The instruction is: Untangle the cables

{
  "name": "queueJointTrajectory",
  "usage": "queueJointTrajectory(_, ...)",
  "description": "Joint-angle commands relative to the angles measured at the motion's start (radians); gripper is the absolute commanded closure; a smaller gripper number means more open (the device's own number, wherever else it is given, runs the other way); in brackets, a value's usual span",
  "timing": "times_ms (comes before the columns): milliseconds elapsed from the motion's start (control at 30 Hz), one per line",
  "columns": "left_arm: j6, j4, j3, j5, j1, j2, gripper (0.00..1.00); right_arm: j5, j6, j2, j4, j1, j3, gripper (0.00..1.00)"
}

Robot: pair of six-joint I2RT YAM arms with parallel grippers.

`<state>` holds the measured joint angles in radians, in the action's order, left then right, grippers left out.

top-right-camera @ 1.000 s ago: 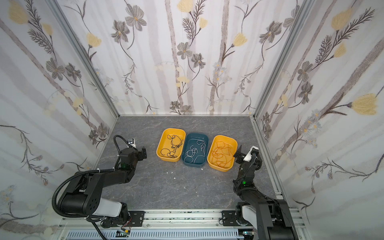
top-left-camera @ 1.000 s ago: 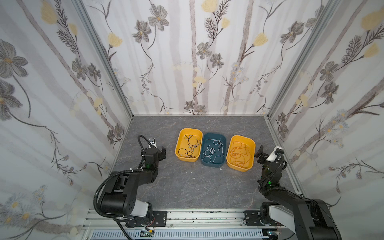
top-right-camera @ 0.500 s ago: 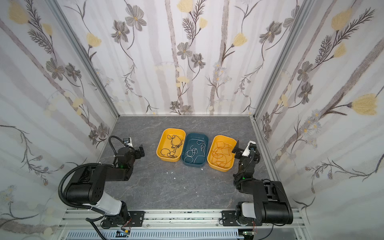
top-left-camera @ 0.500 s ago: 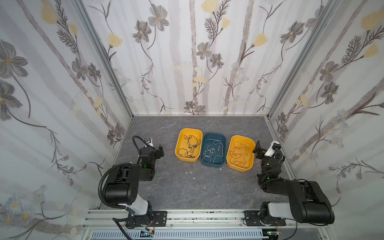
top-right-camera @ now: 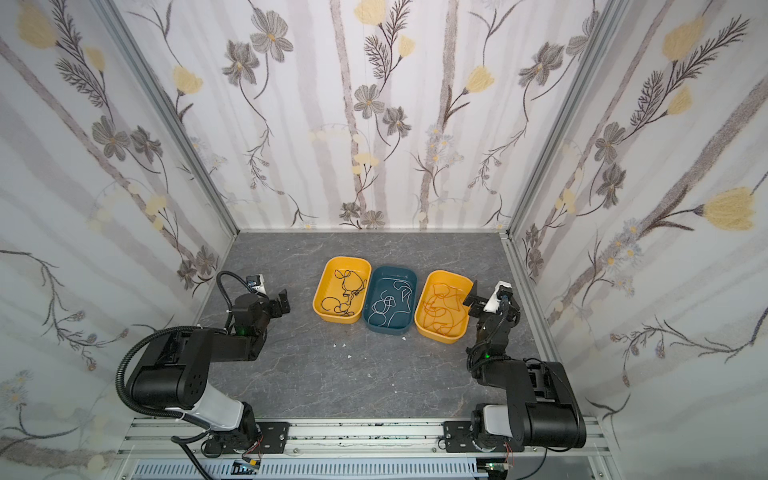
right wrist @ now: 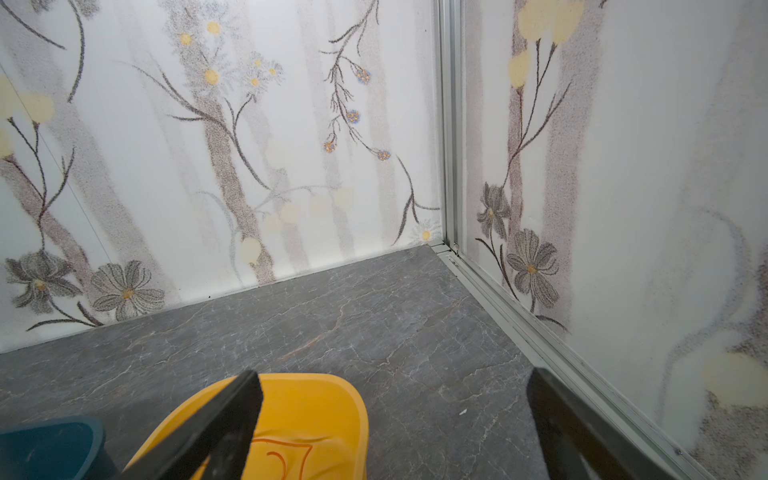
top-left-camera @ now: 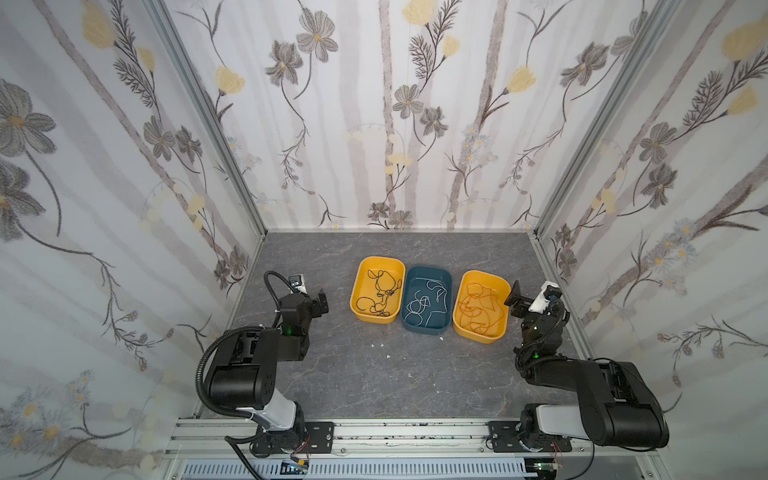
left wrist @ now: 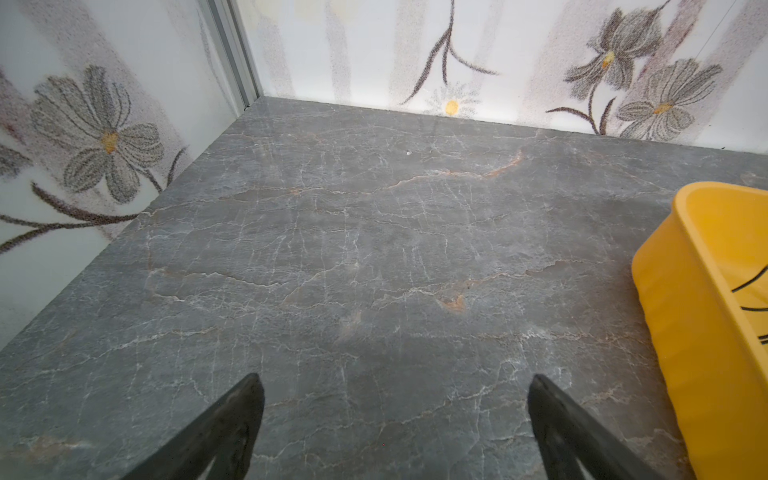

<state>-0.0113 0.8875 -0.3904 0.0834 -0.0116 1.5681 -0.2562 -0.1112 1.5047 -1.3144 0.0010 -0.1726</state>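
Observation:
The cables lie sorted by colour in three trays, seen in both top views. Black cables [top-left-camera: 380, 291] fill the left yellow tray [top-left-camera: 354, 300], white cables [top-left-camera: 424, 301] the teal tray [top-left-camera: 428, 269], and orange cables [top-left-camera: 478, 307] the right yellow tray [top-left-camera: 484, 274]. My left gripper [top-left-camera: 320, 304] [left wrist: 395, 386] hangs open over bare table, left of the black-cable tray [left wrist: 685, 299]. The right gripper [top-left-camera: 523, 297] [right wrist: 392, 378] is open at the far right corner of the orange-cable tray [right wrist: 332, 399], holding nothing. An orange cable [right wrist: 286, 449] shows beside one finger.
The trays stand side by side mid-table on the grey marbled surface [top-left-camera: 374, 374]. Flowered walls [top-left-camera: 386, 124] close in the back and both sides. A few white crumbs [top-left-camera: 388, 356] lie in front of the trays. Both arm bases sit at the front rail [top-left-camera: 415, 432].
Both arms have shifted only slightly. The grippers stayed open near the trays. The cables have not moved.

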Motion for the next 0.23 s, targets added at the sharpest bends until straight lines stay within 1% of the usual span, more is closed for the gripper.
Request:
queueJointTrajectory(0,-0.006,0.013,-0.003,-0.002,0.001,-0.002,0.0,-0.002,0.007,0.001,-0.018,0.002,-0.004,0.0)
queueJointTrajectory(200,-0.006,0.013,-0.003,-0.002,0.001,-0.001,0.0,0.002,0.008,-0.001,-0.016,0.0,-0.004,0.0)
